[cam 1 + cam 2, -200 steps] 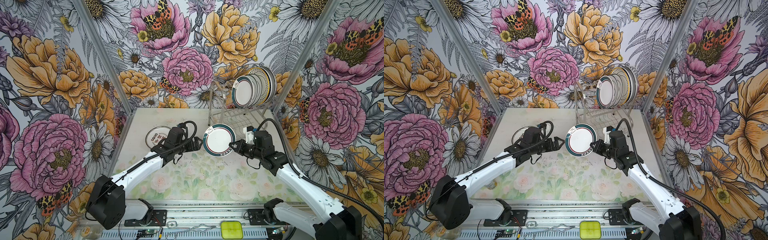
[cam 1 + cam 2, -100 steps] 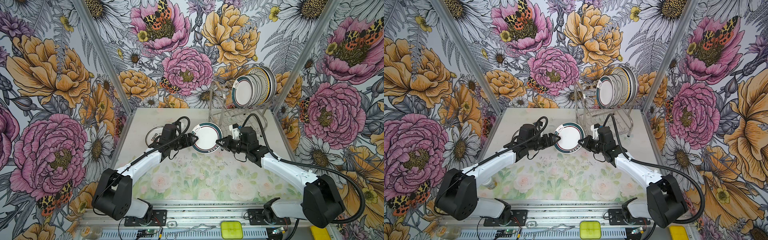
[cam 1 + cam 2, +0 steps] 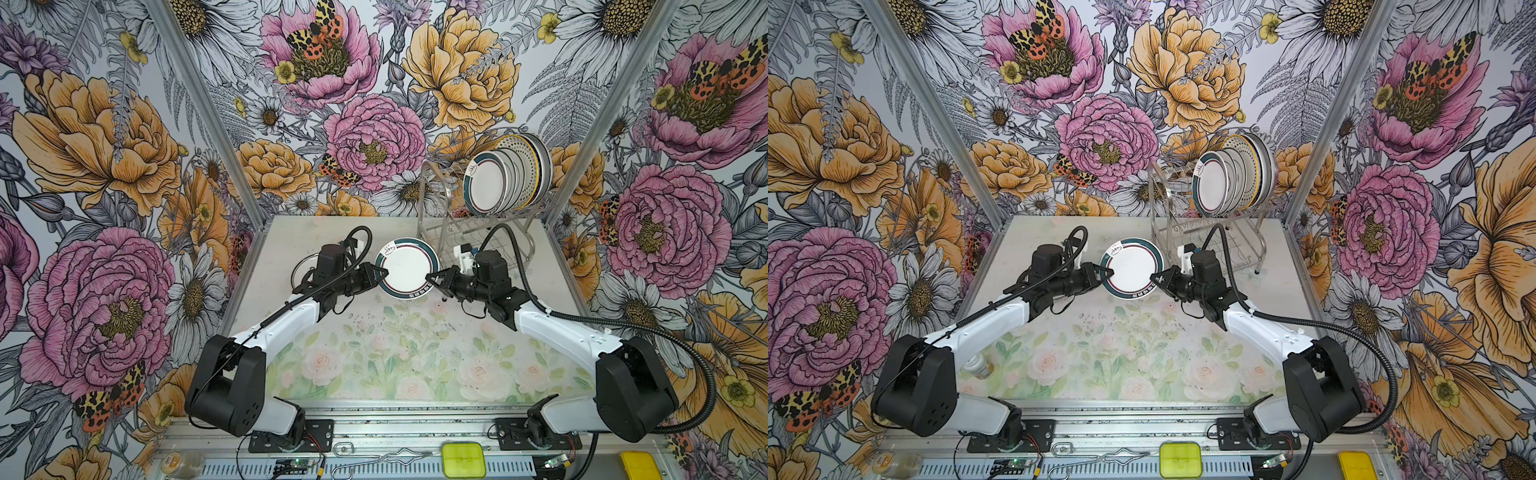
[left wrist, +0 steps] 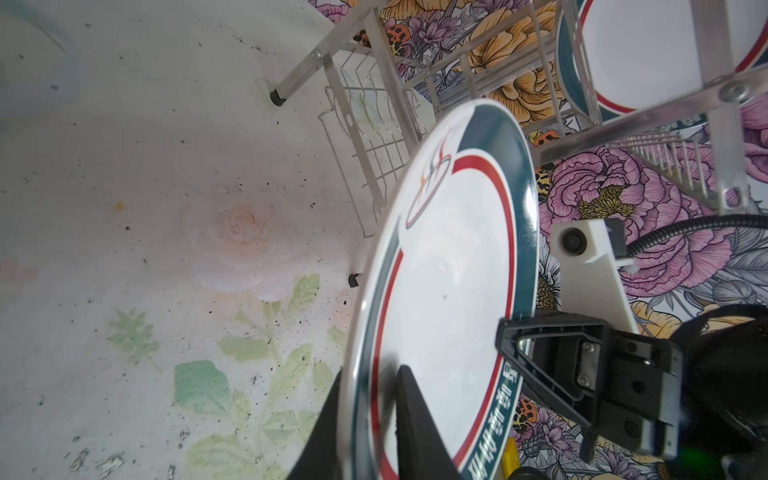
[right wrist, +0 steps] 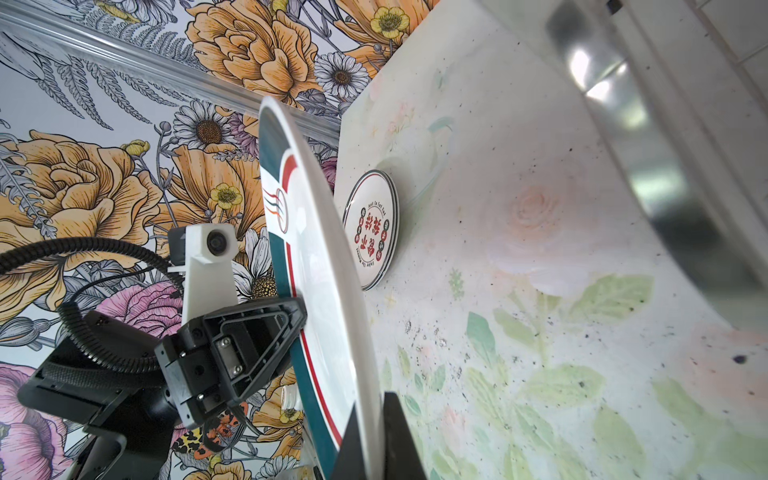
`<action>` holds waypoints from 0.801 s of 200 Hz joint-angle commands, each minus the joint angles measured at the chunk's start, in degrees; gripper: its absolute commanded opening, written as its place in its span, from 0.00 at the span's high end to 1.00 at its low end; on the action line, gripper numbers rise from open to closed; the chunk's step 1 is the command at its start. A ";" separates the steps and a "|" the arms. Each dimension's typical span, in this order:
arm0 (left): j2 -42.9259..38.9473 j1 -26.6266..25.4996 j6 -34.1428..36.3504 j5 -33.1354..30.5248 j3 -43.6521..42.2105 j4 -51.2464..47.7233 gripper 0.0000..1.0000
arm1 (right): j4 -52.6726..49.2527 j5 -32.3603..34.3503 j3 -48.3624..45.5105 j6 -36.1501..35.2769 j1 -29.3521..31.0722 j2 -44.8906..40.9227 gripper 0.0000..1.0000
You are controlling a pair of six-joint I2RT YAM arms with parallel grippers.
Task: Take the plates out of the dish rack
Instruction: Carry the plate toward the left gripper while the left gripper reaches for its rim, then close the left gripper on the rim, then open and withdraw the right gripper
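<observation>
moved: teal-rimmed plate (image 3: 406, 268) has shifted slightly left, still in front of the dish rack (image 3: 478, 237); the right arm came with it, the left barely moved.
changed: left gripper (image 3: 381, 273) was wide open beside the rim, now closed down onto it.
left fingers: nearly together, one each side of the plate's rim in the left wrist view (image 4: 417, 419), pinching the near-left edge.
right gripper (image 3: 432, 279): unchanged, fingers (image 5: 399, 432) clamped thin on the opposite rim.
plate pose: held in the air between the two grippers, tilted up on edge, face toward the camera, not touching the table.
meaning: looks like a mid-air handover, right to left; both sides grip at once, so right can probably let go next.
rack: remaining plates (image 3: 505, 178) stand upright on the upper level, lower shelf bare.
already out: red-character plate (image 5: 371, 226) lies flat on the table behind the left arm.
progress: early, most of the stack not yet unloaded.
risk: plate slips if right releases before the left pinch is firm.
</observation>
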 commanded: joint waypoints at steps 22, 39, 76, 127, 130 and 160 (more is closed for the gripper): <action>-0.43 -0.06 1.71 1.03 -2.08 0.29 0.93 | 8.23 -2.74 1.68 0.23 1.57 0.67 0.87; -1.18 0.21 2.05 0.58 -2.56 -0.27 0.97 | 9.00 -2.71 1.74 0.61 1.76 0.94 0.74; -4.61 4.10 1.93 0.48 -4.18 -2.07 1.00 | 9.06 -1.68 1.06 1.48 1.93 0.38 0.48; -10.27 17.57 2.28 -0.82 -4.99 -9.48 1.00 | 2.34 3.80 -2.81 -1.60 1.84 -3.15 0.45; -10.37 18.42 2.41 -0.90 -4.94 -9.94 1.00 | 1.43 4.38 -3.05 -2.23 1.84 -3.48 0.45; -9.87 26.14 2.32 -3.52 -4.98 -14.09 1.00 | -9.49 10.14 -3.47 -8.99 1.84 -8.20 0.44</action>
